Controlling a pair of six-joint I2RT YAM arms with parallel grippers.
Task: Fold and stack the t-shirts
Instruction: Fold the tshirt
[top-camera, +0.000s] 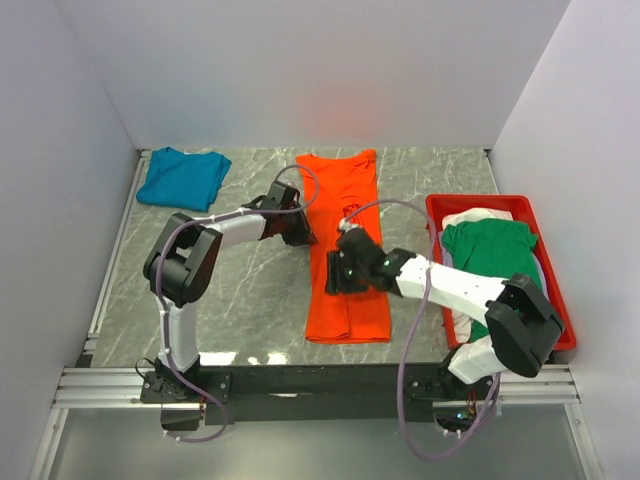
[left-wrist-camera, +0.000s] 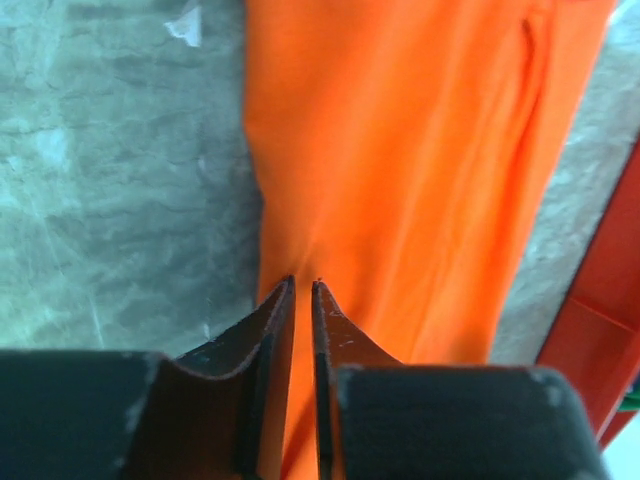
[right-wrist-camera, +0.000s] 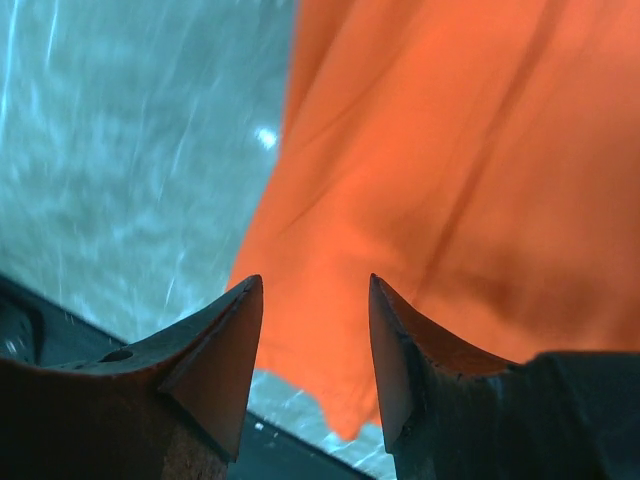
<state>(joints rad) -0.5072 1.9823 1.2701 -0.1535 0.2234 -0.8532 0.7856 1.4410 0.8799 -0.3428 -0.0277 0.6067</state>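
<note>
1. The orange shirt (top-camera: 345, 200) is laid on the table (top-camera: 260, 290) as one long, narrow strip. It runs from the near edge, between the two arms, to the far edge. Its near end is seen slightly rumpled.
2. The right gripper (right-wrist-camera: 312, 300) is held over the near half of this strip, towards its left side. Its jaws are spread apart, and nothing is seen between them. In the right wrist view, orange cloth is seen below the fingers, with bare table at the left.
3. The left gripper (left-wrist-camera: 303, 285) is placed a little farther back, at the left edge of the strip. Its jaws are drawn almost together, and only a thin slit is left. Orange cloth is seen in that slit, and the creases of the cloth run along its length. The edge of the orange shirt is not seen to be pinched.
4. A red tray (top-camera: 480, 202) is set at the right side of the table, apart from the strip. A green shirt (top-camera: 490, 250) is piled in it, and a white shirt (top-camera: 475, 215) is seen under and behind the green one.
5. A teal shirt (top-camera: 183, 178) is laid folded in the far left corner, well apart from both grippers.
</note>
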